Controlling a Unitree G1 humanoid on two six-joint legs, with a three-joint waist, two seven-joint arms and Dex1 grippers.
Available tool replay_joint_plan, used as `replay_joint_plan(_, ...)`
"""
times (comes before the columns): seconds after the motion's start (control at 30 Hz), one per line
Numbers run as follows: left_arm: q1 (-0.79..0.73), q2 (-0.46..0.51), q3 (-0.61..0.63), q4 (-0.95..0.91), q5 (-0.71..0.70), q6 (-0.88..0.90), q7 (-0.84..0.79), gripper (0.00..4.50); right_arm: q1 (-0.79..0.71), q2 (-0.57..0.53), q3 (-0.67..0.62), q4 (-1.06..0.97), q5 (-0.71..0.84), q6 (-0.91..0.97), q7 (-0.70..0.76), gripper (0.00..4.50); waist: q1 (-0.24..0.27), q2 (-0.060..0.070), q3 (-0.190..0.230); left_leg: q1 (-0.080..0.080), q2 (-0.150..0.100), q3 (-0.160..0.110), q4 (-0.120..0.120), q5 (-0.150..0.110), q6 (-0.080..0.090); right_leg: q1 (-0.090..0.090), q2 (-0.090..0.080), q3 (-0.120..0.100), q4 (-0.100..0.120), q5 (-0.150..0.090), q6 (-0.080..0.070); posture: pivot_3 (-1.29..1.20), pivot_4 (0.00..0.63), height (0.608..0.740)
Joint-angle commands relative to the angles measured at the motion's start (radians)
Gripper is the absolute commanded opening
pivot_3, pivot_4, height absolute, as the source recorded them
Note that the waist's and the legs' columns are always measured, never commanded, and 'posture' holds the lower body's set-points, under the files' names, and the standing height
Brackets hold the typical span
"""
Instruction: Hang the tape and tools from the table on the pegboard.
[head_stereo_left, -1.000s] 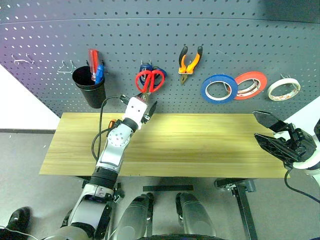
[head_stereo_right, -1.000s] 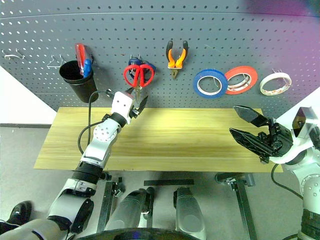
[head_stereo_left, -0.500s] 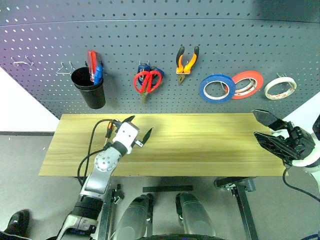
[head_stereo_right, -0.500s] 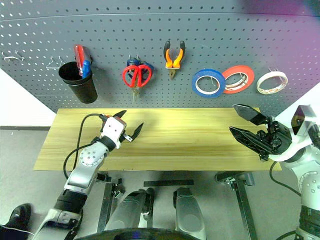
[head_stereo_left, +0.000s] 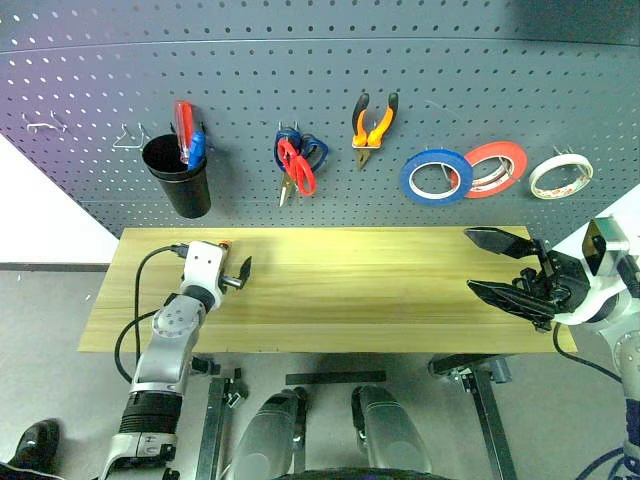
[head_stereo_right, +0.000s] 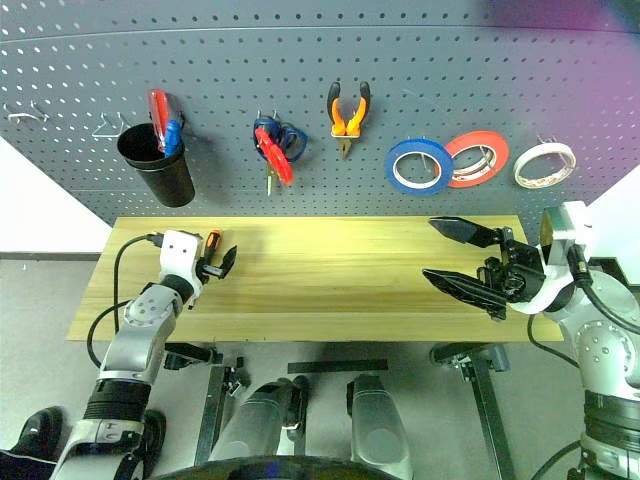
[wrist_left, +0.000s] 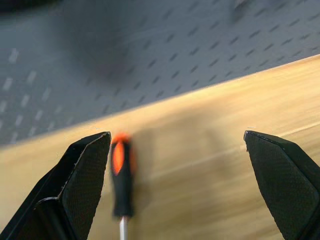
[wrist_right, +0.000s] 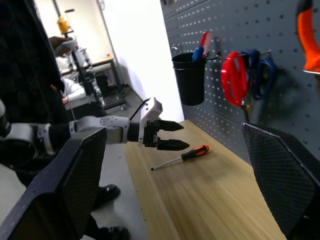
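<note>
On the pegboard (head_stereo_left: 300, 80) hang the red-handled scissors (head_stereo_left: 297, 168), pliers (head_stereo_left: 372, 124) and blue tape (head_stereo_left: 437, 177). Below the pegboard, the screwdriver (wrist_right: 182, 156) lies on the table (head_stereo_left: 350, 300) at its left end, just beside the left gripper (head_stereo_right: 222, 263), jaws wide, empty. Right gripper (head_stereo_left: 490, 263) over the table's right end, jaws wide, empty.

Red scissors (head_stereo_left: 296, 166) on pegboard (head_stereo_left: 330, 90)
</note>
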Motion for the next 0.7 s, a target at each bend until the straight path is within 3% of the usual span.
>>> replay_joint_plan(0.03,-0.023,-0.013,0.071,0.007,-0.047,0.09,0.055,4.48,-0.015,-0.021,-0.005,-0.002,-0.002,-0.007,0.009,4.5,0.001,0.0,0.0,0.0,0.0,0.0,0.0,0.0,0.0,0.0,0.0,0.0,0.0,0.0,0.0,-0.19,0.207,0.74)
replay_joint_plan(0.43,-0.148,0.074,0.062,0.137,-0.026,0.123,0.035,4.48,0.056,-0.029,0.002,-0.054,-0.025,-0.004,-0.01,4.5,0.001,-0.002,0.002,0.0,0.0,0.0,0.0,0.0,0.0,-0.001,0.0,0.001,0.0,0.0,0.0,-0.18,0.255,0.74)
replay_joint_plan(0.7,-0.152,0.088,0.053,0.168,-0.03,0.117,-0.003,4.48,0.119,-0.054,-0.044,-0.111,0.013,0.033,-0.045,4.5,0.001,-0.01,0.018,-0.001,0.001,0.0,-0.001,0.0,0.0,-0.002,-0.001,0.001,-0.001,0.0,-0.001,-0.19,0.309,0.74)
